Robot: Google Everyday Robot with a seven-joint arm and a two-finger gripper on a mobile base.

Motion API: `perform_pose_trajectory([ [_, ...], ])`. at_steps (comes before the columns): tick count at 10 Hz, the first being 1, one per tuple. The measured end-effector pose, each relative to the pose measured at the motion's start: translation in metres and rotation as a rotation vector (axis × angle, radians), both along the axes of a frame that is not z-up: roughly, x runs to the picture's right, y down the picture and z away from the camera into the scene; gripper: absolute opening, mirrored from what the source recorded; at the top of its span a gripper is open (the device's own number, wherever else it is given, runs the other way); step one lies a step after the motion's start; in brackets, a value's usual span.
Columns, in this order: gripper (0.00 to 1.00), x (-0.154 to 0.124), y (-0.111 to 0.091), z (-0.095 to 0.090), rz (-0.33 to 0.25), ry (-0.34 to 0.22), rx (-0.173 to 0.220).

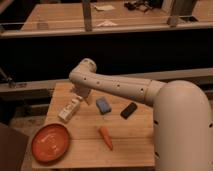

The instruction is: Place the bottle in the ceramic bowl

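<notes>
The white bottle (70, 109) lies on its side at the left of the wooden table (90, 152), tilted toward the far right. The orange ceramic bowl (50, 143) sits at the table's front left corner, below the bottle and apart from it. My gripper (80, 95) hangs down from the arm's bend at the far left of the table, just above and to the right of the bottle's upper end. It is dark and partly hidden under the arm. Whether it touches the bottle cannot be told.
An orange carrot (106, 138) lies mid-table, a blue block (103, 105) and a black object (129, 110) behind it. My large white arm (175, 125) covers the table's right side. A dark counter with a rail (100, 30) runs behind.
</notes>
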State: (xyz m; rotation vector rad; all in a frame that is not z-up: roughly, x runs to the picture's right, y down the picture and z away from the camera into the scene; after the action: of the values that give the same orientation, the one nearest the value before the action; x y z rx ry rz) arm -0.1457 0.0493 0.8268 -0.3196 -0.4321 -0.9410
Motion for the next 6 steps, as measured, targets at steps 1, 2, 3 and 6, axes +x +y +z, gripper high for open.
perform_pose_trajectory([
  [1, 0.80, -0.004, 0.003, 0.003, -0.011, -0.009, -0.004],
  [2, 0.80, -0.005, 0.005, 0.007, -0.019, -0.015, -0.007],
  [3, 0.80, -0.007, 0.006, 0.010, -0.025, -0.021, -0.009],
  [6, 0.80, -0.015, 0.012, 0.017, -0.044, -0.038, -0.022],
])
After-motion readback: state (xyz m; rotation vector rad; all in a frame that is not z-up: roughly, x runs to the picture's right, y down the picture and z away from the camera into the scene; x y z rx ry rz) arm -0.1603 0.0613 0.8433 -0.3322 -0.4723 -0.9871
